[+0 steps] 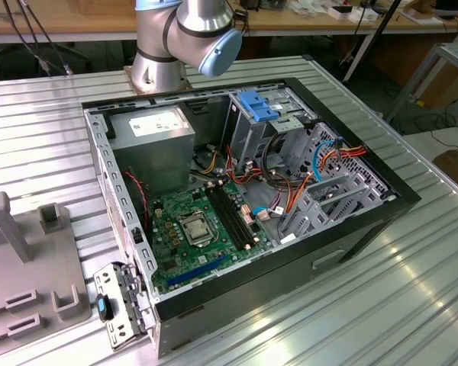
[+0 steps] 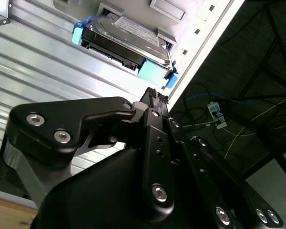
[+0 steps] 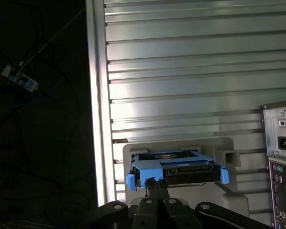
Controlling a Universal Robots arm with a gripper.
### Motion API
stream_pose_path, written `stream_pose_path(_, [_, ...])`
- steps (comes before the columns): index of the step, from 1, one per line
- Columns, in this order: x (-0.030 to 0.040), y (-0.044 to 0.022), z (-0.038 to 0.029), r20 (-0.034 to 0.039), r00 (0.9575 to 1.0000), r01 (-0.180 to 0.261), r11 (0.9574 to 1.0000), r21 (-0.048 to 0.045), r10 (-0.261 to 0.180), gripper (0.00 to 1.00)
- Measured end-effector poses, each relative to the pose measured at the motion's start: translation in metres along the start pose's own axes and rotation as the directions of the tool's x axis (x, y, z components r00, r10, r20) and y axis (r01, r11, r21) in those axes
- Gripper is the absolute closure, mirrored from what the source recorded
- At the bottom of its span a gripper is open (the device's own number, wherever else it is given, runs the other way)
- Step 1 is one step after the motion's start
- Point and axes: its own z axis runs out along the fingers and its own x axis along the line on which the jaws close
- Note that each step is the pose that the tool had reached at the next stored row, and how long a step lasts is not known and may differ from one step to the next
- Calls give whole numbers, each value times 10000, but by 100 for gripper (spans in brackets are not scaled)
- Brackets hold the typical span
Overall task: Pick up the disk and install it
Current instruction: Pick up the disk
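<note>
The disk [image 2: 126, 40] is a grey metal drive in a bright blue carrier. It lies flat in a light grey holder [image 3: 181, 145] on the ribbed metal table, close to the table's edge. In the second wrist view my gripper [image 2: 155, 95] hovers apart from the disk, off its near blue end. In the first wrist view the gripper [image 3: 155, 182] stands just in front of the disk [image 3: 176, 167]. The black fingers are pressed together with nothing between them. In the exterior view the open computer case [image 1: 237, 198] lies on its side, with its drive cage [image 1: 252, 133] at the back.
The arm's base [image 1: 164, 53] stands behind the case. A wide blue latch [image 1: 258, 104] tops the drive cage, and a big grey box [image 1: 154, 137] sits beside it. A grey fixture [image 1: 23, 259] is at the exterior view's left. The case's rear panel [image 3: 279, 167] rises near the holder.
</note>
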Motion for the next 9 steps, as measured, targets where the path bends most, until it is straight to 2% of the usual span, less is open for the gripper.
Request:
stream_pose_path(3, [0, 0, 0, -4, 10000, 77, 10000, -3, -77, 89])
stream_pose_path(5, [1, 1, 0, -15, 9995, 324, 9995, -9, -324, 89])
stream_pose_path(6, [1, 0, 0, -29, 9978, 667, 9978, -19, -667, 89])
stream_pose_path(9, [0, 0, 0, -53, 9922, 1242, 9923, -35, -1242, 89])
